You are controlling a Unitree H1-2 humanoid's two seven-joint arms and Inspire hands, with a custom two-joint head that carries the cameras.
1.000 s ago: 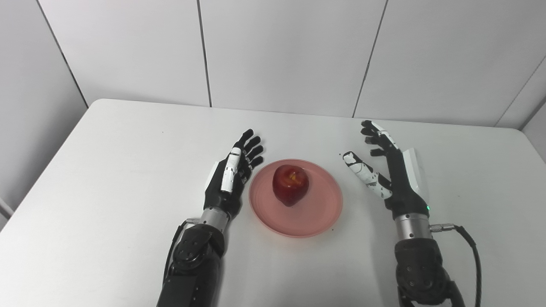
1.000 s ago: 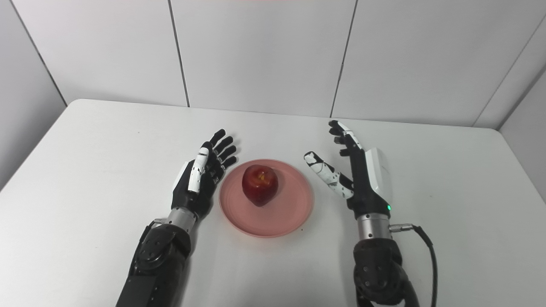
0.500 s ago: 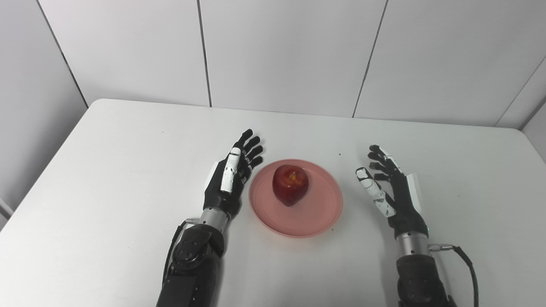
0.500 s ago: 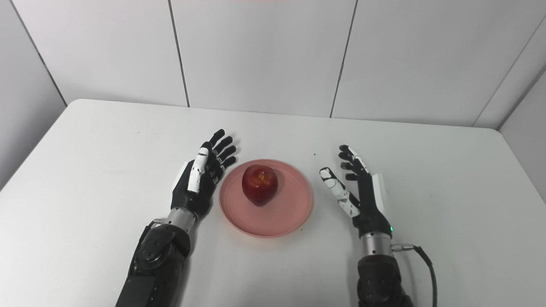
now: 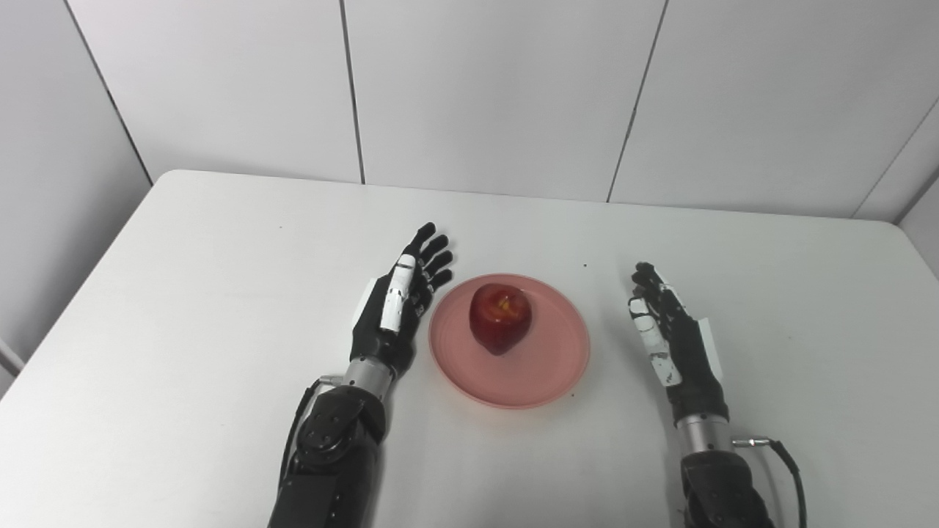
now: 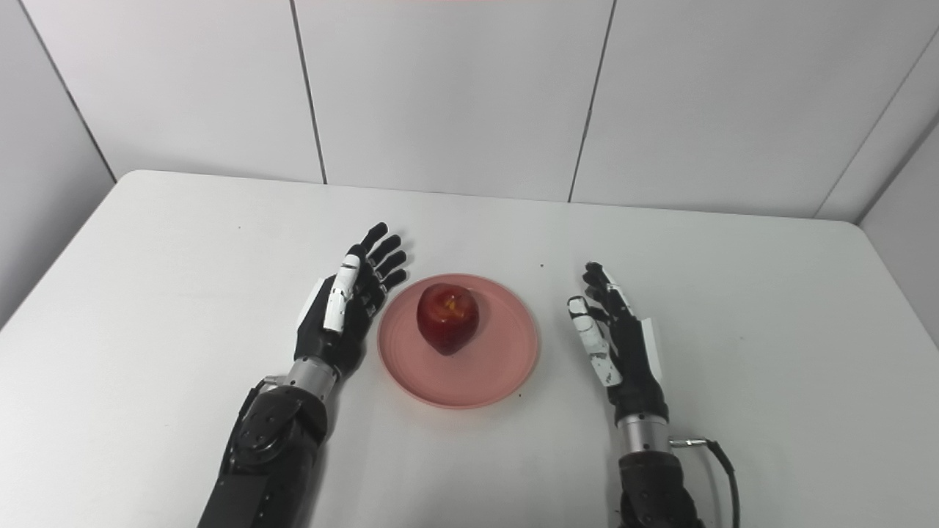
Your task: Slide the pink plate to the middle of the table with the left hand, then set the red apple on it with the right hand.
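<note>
The pink plate (image 5: 543, 378) lies near the middle of the white table (image 5: 183, 293). A red apple (image 5: 500, 317) rests on the plate, just beyond its middle. My left hand (image 5: 396, 308) stands open just left of the plate's rim, fingers stretched away from me, holding nothing. My right hand (image 5: 671, 341) is open to the right of the plate, a clear gap away from the rim, and it holds nothing.
A grey panelled wall (image 5: 484, 88) rises behind the table's far edge. A cable (image 5: 785, 458) hangs from the right wrist. The table's right edge (image 5: 921, 253) shows at the picture's side.
My right hand has drawn back toward me and down to the table, and its thumb has come in closer to the fingers. The left hand, plate and apple have not moved.
</note>
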